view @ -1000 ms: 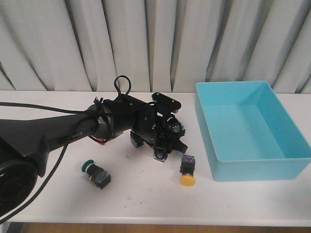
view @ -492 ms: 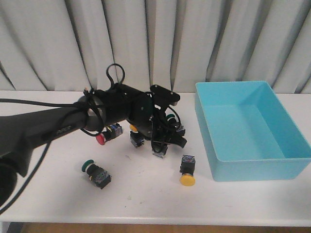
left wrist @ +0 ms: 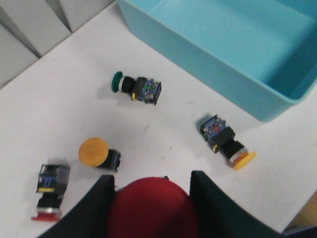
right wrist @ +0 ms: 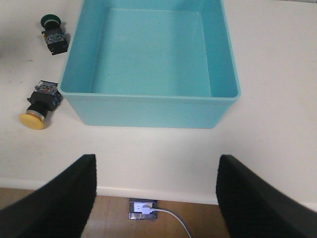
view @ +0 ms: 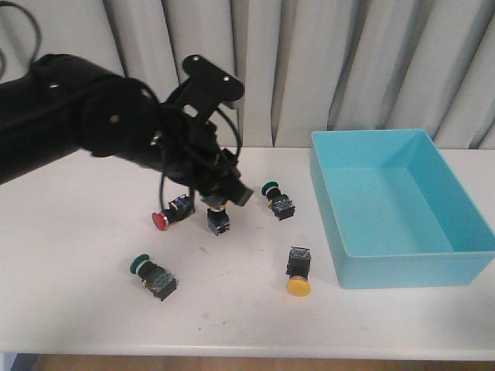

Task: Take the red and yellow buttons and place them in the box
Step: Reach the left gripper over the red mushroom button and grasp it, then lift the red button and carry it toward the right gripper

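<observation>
Five small push-button switches lie on your white table (view: pixel 77 255) in the front view; the turquoise plastic box (view: pixel 402 270) holds none. On the left wrist view, your left end effector (left wrist: pixel 151 198) grips a red-capped button (left wrist: pixel 152 210). On the right wrist view, the right end effector (right wrist: pixel 156 193) gapes wide, holding nothing.

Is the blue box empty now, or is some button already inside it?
Empty. The right wrist view shows the whole floor of the box bare, and the front view shows no button inside either.
</observation>
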Tool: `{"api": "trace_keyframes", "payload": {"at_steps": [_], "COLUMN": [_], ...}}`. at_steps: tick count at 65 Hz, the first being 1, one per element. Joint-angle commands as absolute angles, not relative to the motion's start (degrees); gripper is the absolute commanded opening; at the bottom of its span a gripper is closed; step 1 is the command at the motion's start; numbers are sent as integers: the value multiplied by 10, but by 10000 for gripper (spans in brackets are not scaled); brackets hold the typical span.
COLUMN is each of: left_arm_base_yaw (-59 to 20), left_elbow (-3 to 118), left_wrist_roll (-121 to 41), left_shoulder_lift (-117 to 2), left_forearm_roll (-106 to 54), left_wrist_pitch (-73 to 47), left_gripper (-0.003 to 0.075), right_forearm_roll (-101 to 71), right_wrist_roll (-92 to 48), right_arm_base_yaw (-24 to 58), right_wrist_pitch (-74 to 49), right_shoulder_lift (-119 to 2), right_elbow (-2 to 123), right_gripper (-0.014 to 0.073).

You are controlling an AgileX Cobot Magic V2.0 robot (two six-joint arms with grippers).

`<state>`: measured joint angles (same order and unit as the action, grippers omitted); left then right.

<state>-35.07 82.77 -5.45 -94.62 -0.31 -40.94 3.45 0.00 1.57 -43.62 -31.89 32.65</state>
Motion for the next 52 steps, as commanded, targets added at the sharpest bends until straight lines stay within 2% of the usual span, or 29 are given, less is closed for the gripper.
{"api": "trace_keyframes", "payload": {"at_steps": [1,16,26,38,52], "left_arm_base_yaw": [-334,-280,-278,-281,-328], "left_elbow": [768,599,514,475,476], "left_wrist_roll": [-45,-32,-32,-36,-117], "left_shoulder_lift": [-857,-720,-664,-647,-647], "left_forearm_roll": [13,14,19,-9,-71], "left_wrist_pitch": [-346,-288,-246,-190,-119], "left_gripper": [150,150,150,150,150], "right_forearm_roll": [40,40,40,27,-127], "right_wrist_roll": [-4,-4,-4,-17,-181], "right_arm_base_yaw": [13,13,13,14,15], "right_wrist_pitch": [-405,-418,-431,-432,-433], "right_shoulder_lift": [-324,-324,-324,-328,-388], "right_elbow": [345,345,345,345,356], "right_gripper": [506,506,506,506,486]}}
